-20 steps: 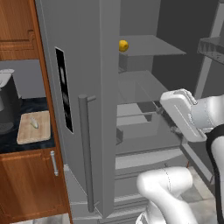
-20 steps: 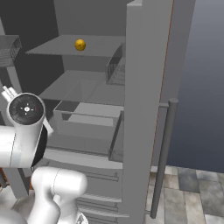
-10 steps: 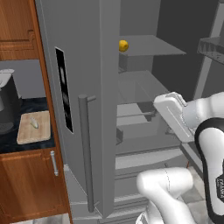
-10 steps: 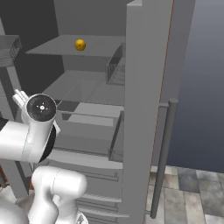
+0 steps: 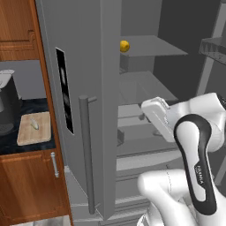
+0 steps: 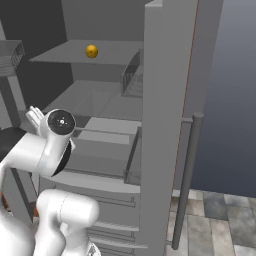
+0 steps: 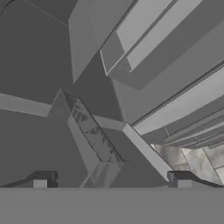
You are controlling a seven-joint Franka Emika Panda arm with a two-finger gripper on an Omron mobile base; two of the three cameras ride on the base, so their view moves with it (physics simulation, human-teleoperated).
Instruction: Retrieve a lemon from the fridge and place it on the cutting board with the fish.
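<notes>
A small round yellow-orange lemon [image 5: 125,46] contrasts with the tall plain grey fridge [image 5: 95,110]. Left of it, the light tan wooden cutting board [image 5: 34,128] carries a pale greenish-white fish [image 5: 35,125].

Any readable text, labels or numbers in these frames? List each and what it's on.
Small white lettering on the dark band of the robot arm: too small to read.
Black display panel on the fridge door: faint marks, nothing legible.
Nothing readable on the lemon, cutting board or shelves.
</notes>
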